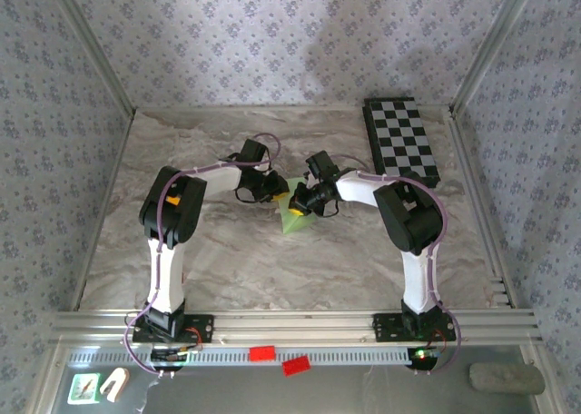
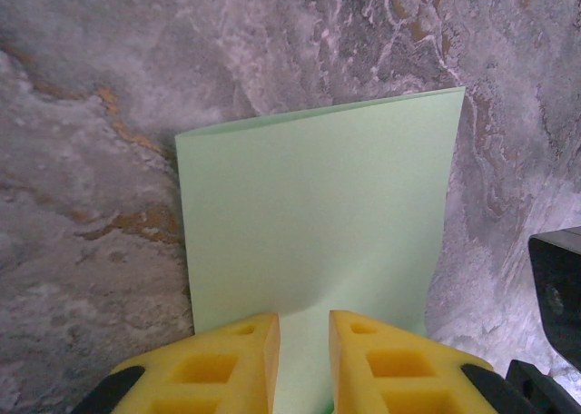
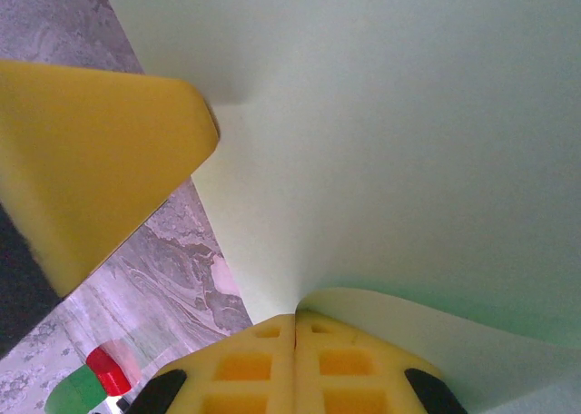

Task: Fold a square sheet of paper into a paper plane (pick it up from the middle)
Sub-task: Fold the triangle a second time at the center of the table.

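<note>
The square sheet of paper [image 1: 295, 218], light green and folded, sits at the table's centre where both arms meet. In the left wrist view the paper [image 2: 318, 214] spreads flat ahead of my left gripper [image 2: 304, 328]. Its yellow fingers stand a narrow gap apart on top of the sheet, and the paper shows through that gap. My right gripper [image 3: 296, 321] is shut on an edge of the paper [image 3: 408, 142], which curls upward from the pinch. One left finger [image 3: 100, 160] touches the sheet from the left. From above, the left gripper [image 1: 272, 189] and the right gripper [image 1: 305, 199] nearly touch.
A black-and-white checkered board [image 1: 402, 140] lies at the back right of the marble table [image 1: 227, 260]. Two small red blocks [image 1: 261, 352] rest on the front rail, and a red and green block [image 3: 100, 378] appears beside the right fingers. Patterned walls enclose the table.
</note>
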